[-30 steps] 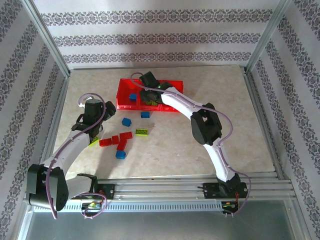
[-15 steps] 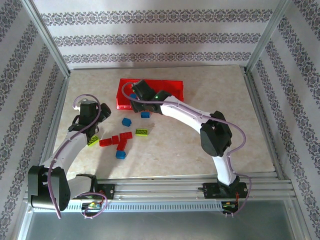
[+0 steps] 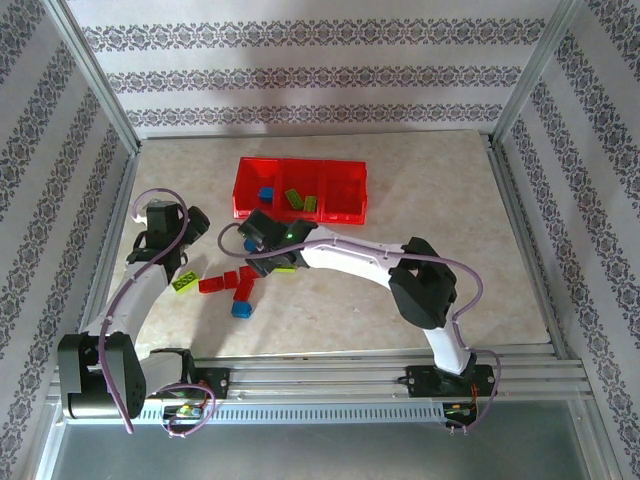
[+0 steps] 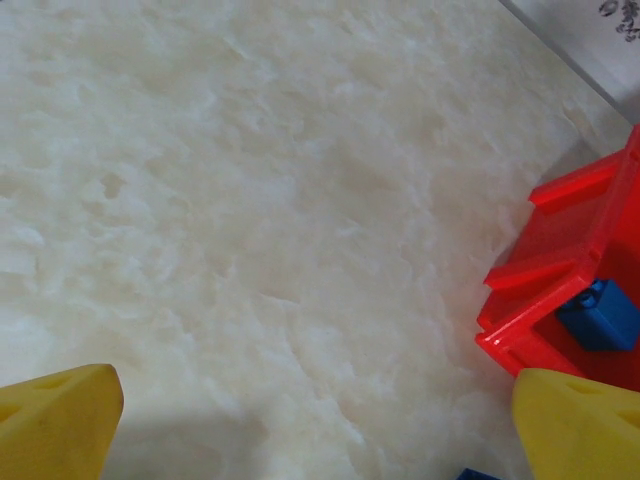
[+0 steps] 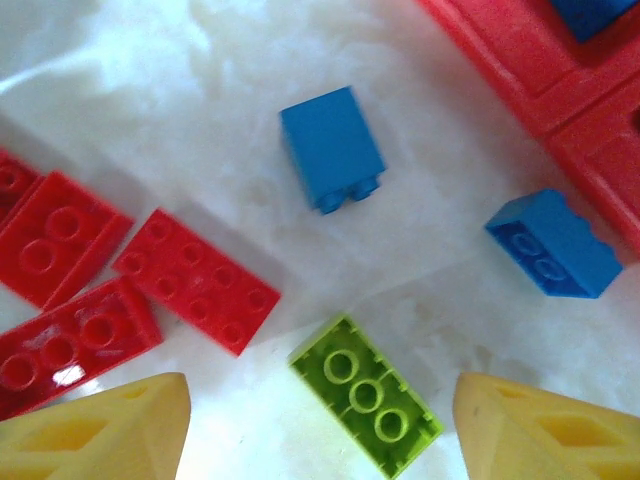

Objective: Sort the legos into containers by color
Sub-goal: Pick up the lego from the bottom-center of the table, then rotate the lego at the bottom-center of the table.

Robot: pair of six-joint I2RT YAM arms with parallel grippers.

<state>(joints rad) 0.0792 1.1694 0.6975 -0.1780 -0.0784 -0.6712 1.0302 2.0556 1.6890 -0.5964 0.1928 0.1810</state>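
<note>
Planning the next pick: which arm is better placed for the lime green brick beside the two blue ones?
Right. The right gripper hangs open directly above that green brick; the left gripper faces bare table by the tray.

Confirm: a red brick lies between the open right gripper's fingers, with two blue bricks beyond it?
No. The brick between the fingers of the open right gripper is lime green, not red, per the right wrist view. The two blue bricks are there.

You're working in a robot test cell. Aluminium framing [image 3: 330, 372] boxes in wallpapered panels [image 3: 300, 75] around a marble-look tabletop [image 3: 440, 190].
</note>
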